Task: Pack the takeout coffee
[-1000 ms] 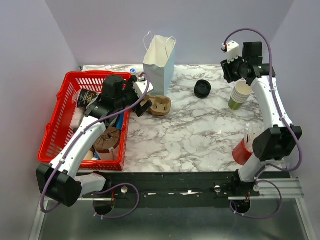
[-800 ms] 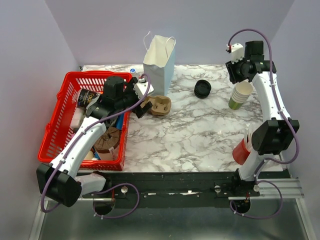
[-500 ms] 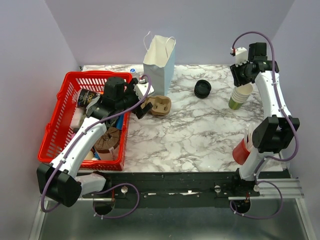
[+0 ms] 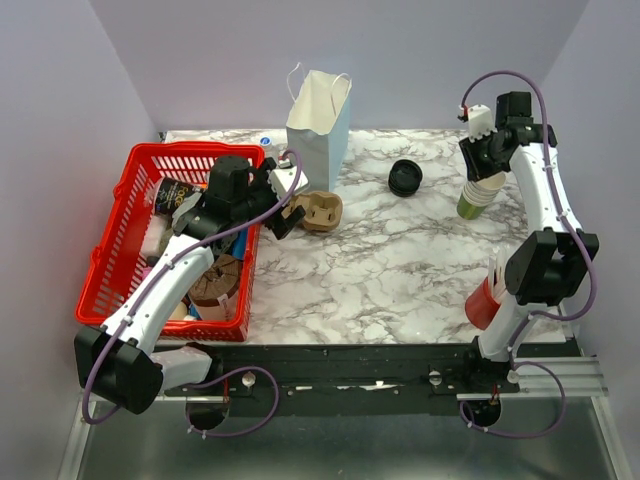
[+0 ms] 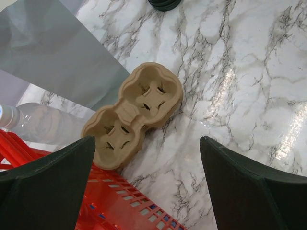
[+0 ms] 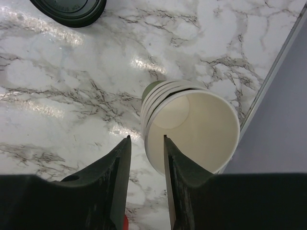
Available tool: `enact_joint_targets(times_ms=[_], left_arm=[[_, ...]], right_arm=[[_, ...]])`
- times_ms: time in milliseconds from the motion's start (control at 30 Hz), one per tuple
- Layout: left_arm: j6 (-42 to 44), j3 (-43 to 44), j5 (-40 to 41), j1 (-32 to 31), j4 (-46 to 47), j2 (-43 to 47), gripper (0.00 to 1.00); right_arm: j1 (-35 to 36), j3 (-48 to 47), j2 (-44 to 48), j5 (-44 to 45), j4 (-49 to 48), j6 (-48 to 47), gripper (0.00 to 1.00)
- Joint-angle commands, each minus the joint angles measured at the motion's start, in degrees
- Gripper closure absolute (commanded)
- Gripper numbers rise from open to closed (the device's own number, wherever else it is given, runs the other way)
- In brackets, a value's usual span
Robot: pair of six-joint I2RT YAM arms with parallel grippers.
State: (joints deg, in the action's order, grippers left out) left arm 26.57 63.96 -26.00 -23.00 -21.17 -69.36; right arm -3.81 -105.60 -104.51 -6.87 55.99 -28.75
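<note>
No single green cup with a black lid on it shows in any view. A stack of green cups with white rims (image 4: 474, 193) stands at the far right; the top cup's white inside shows in the right wrist view (image 6: 194, 129). My right gripper (image 4: 481, 160) is at the stack's top, narrowly open (image 6: 146, 139), its jaws straddling the top cup's left wall, one finger (image 6: 180, 182) inside. Black lids (image 4: 405, 177) lie on the marble, apart from the cups. My left gripper (image 4: 283, 205) is wide open and empty (image 5: 147, 141) above a cardboard cup carrier (image 5: 134, 112).
A white paper bag (image 4: 318, 120) stands open at the back, behind the carrier (image 4: 322, 211). A red basket (image 4: 108, 235) of items fills the left. A red cup of white sticks (image 4: 486, 297) stands front right. A water bottle (image 5: 33, 125) stands by the bag. The table edge runs right of the stack.
My right gripper has swung right and come down from above the table onto the top of the cup stack. The left arm has barely moved.
</note>
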Motion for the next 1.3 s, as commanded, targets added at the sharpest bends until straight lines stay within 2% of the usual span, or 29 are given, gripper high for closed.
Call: enact_joint_targets(times_ms=[0,700,1000,1033,1267], left_arm=[[-0.20,-0.51,-0.63,-0.37,1.48,0.98,0.02],[-0.20,-0.95,-0.54,-0.46,1.92,0.90,0.02],[-0.46,-1.30,-0.72,-0.55,2.53,0.72,0.02],[-0.46,-1.39,-0.81,-0.55,2.54,0.72,0.01],[-0.55,-1.82,-0.72,-0.81,3.06,0.90,0.01]], right_arm=[[-0.32,1.01,-1.31,-1.21,1.93,-1.13,0.59],[-0.32,0.92,-2.72,0.37,1.85,-1.83,0.75],[-0.67,1.71,-0.79,2.04,1.58,-3.15,0.94],[-0.76,1.89,-0.70,2.21,1.58,-3.15,0.99],[-2.60,0.05,1.23,4.68,0.88,-3.42,0.99]])
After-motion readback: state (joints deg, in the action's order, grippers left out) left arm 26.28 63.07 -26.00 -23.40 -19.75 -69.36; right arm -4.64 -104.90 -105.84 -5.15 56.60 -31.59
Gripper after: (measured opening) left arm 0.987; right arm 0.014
